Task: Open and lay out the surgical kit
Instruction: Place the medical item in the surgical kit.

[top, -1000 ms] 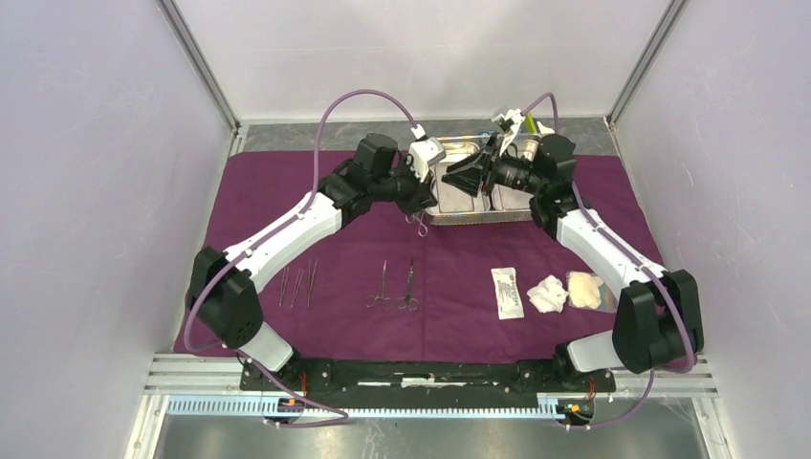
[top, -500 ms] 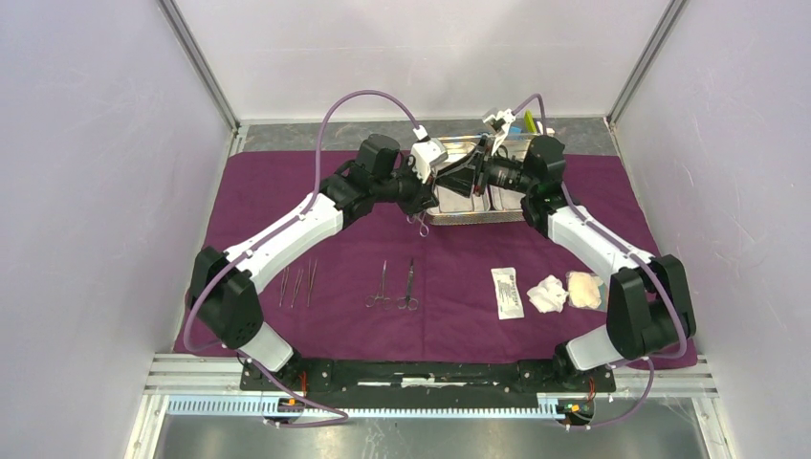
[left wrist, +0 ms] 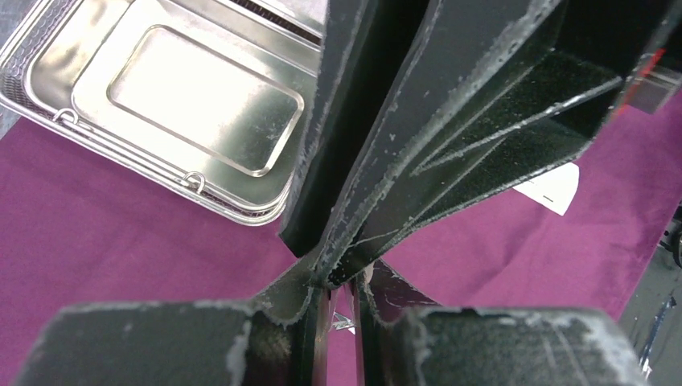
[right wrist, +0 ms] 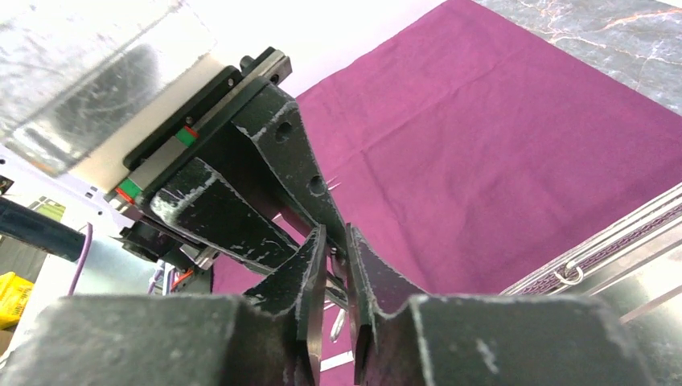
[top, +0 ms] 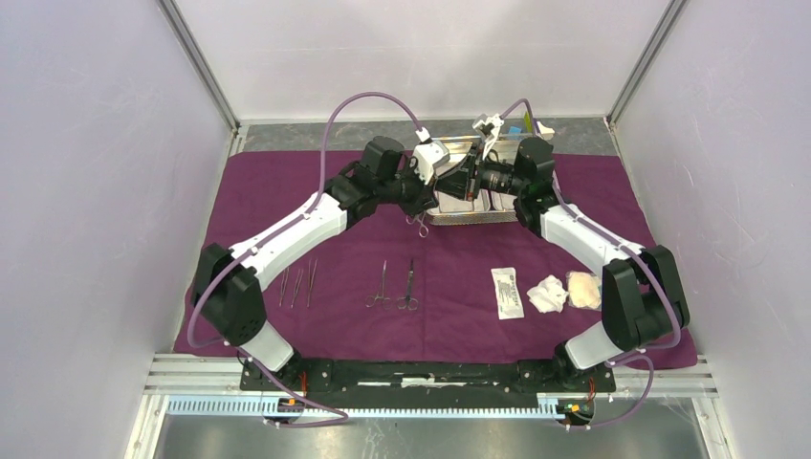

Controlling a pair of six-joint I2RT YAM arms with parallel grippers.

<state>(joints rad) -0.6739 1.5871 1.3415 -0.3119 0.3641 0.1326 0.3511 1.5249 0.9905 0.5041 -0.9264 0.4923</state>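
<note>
On the plum-purple cloth (top: 287, 191) the steel tray (top: 488, 216) sits at the back, half hidden by both grippers. Its shiny compartment (left wrist: 193, 104) holds nothing. My left gripper (top: 427, 191) is shut on a slim scissor-handled instrument (top: 419, 226), whose finger loops hang below it. My right gripper (top: 457, 182) meets it from the right, its fingers closed narrowly on the same instrument (right wrist: 334, 322). In the left wrist view my left gripper (left wrist: 342, 281) is crossed by the right one's fingers (left wrist: 450, 121). In the right wrist view my right gripper (right wrist: 338, 241) pinches the steel.
Laid out on the near cloth are tweezers (top: 296, 285), two scissor-handled instruments (top: 381, 285) (top: 409, 285), a white packet (top: 507, 292) and gauze pads (top: 547, 294) (top: 583, 289). Small blue and yellow-green blocks (top: 528, 122) sit behind the tray. Walls enclose three sides.
My right arm has swung left toward the left gripper and its fingers have closed in on the instrument. The left arm has barely moved.
</note>
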